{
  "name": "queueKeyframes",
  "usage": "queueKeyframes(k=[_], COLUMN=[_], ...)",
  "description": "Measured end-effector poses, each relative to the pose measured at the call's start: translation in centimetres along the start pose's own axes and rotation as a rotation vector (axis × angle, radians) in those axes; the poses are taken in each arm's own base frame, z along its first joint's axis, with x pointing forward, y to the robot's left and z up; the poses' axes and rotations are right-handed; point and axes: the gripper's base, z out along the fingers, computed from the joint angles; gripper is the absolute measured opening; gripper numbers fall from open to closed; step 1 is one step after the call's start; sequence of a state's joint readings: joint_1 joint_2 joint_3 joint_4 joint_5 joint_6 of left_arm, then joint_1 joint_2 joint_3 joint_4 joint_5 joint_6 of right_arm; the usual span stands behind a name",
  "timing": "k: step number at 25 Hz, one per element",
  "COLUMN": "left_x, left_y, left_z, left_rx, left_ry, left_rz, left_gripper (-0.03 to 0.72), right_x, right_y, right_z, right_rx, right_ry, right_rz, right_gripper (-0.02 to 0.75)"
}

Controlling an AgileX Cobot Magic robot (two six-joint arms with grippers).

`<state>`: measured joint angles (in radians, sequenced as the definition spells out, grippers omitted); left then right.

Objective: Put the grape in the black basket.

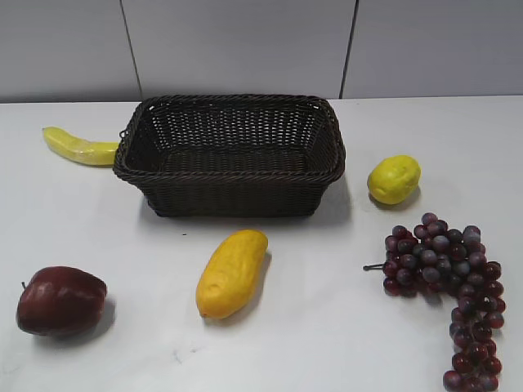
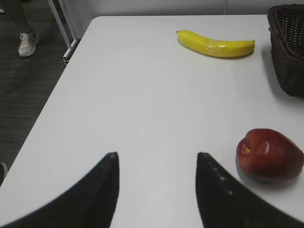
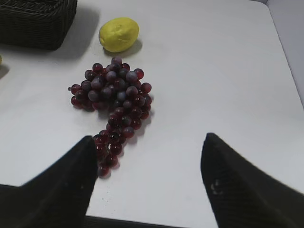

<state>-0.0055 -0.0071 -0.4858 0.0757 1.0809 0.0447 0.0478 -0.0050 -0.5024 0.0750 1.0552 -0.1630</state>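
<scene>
The tabletop [image 1: 327, 327] is a flat, matte white surface with a faint scuff near its front edge. Behind it stands a pale grey wall [image 1: 245, 41] divided by thin dark vertical seams. In the left wrist view the tabletop ends at a rounded left edge; beyond it lies dark grey floor [image 2: 23, 95], with a white metal frame leg [image 2: 64, 28] and a light-coloured shoe [image 2: 27, 42] at the top left.

The black basket [image 1: 231, 196] sits at the rear centre of the tabletop, upright, with nothing visible inside. A banana [image 1: 78, 147] lies just beside its left end. A lemon [image 1: 393, 179] rests near its right end, apart from it. A yellow mango-like fruit [image 1: 232, 273] lies in front of the basket, and a dark red apple [image 1: 60, 300] sits at the front left.

The grape [image 1: 449, 286] lies on the tabletop at the front right, outside the basket, just in front of the lemon, its stem pointing left.

The left gripper [image 2: 156, 190] is spread apart over bare tabletop, with the apple to its right. The right gripper [image 3: 147, 180] is spread apart above the tabletop, holding nothing; the lower tip of the grape lies beside its left finger [image 3: 71, 180].
</scene>
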Motion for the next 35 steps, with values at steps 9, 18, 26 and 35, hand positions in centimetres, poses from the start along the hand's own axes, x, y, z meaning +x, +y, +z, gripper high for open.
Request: queueKeyframes(k=[9, 18, 26, 35], left_x=[0.0, 0.0, 0.0, 0.0], left_y=[0.0, 0.0, 0.0, 0.0], left_z=[0.0, 0.0, 0.0, 0.0], left_rx=[0.0, 0.0, 0.0, 0.0], left_ry=[0.0, 0.0, 0.0, 0.0], left_rz=[0.0, 0.0, 0.0, 0.0], left_gripper=[0.48, 0.48, 0.48, 0.48], right_x=[-0.3, -3.2, -5.9, -8.8], right_y=[-0.1, -0.7, -1.4, -1.6], right_z=[0.5, 4.9, 10.2, 16.5], right_rx=[-0.004, -0.032, -0.047, -0.103], right_ry=[0.032, 0.294, 0.531, 0.638], right_rz=[0.005, 0.044, 0.103, 0.18], right_gripper=[0.522, 0.522, 0.52, 0.52])
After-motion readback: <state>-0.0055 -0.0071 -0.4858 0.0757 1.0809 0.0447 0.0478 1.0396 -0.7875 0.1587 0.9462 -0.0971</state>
